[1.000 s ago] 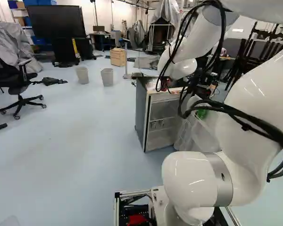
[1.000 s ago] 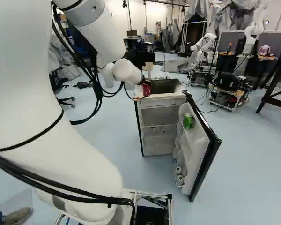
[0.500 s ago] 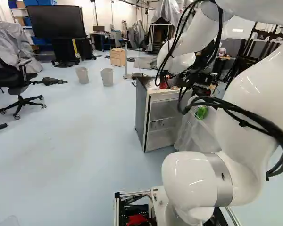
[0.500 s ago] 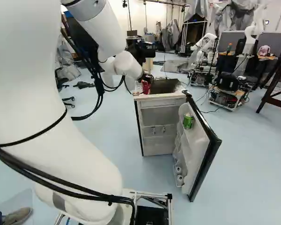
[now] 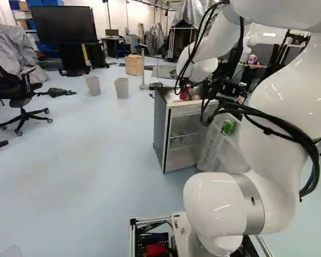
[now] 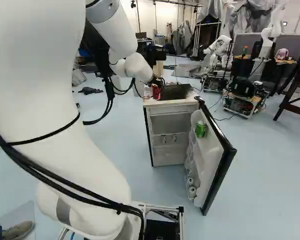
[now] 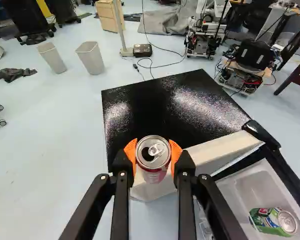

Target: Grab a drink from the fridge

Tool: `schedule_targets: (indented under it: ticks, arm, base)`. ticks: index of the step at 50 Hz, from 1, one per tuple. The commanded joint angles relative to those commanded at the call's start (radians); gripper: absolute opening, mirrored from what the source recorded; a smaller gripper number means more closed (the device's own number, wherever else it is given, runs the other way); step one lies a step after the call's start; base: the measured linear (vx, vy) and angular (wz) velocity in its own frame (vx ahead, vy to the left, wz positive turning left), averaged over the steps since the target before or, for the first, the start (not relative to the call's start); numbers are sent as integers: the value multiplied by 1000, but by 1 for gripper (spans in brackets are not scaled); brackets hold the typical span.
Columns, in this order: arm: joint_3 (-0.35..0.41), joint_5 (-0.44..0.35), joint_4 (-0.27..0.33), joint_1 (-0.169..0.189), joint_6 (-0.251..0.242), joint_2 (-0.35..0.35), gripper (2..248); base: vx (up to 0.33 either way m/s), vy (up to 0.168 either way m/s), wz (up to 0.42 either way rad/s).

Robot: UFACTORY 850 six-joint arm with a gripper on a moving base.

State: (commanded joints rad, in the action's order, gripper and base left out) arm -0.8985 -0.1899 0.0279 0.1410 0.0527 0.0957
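Can't see much inside the fridge (image 6: 170, 122) from the wrist view, hidden under its black top (image 7: 160, 102), and can't make out the bottom of the red can (image 7: 153, 154) there either. Can't identify the two little round things (image 6: 192, 190) low in the fridge door (image 6: 210, 165), way too tiny. Also missing part of the arm (image 6: 40, 90), cut off up top in both base views.

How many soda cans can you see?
2 for sure: a red can in the tool, and a green can in the fridge door. Two round things low in the door might be cans; others may be hidden.
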Motion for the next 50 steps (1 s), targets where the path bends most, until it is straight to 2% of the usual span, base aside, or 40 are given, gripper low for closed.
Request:
schedule_targets:
  ticks: [20,50]
  arm:
    - [-34,0,0,-3,0,69,91]
    - [-60,0,0,-5,0,99,91]
  base:
    - [0,0,0]
    - [0,0,0]
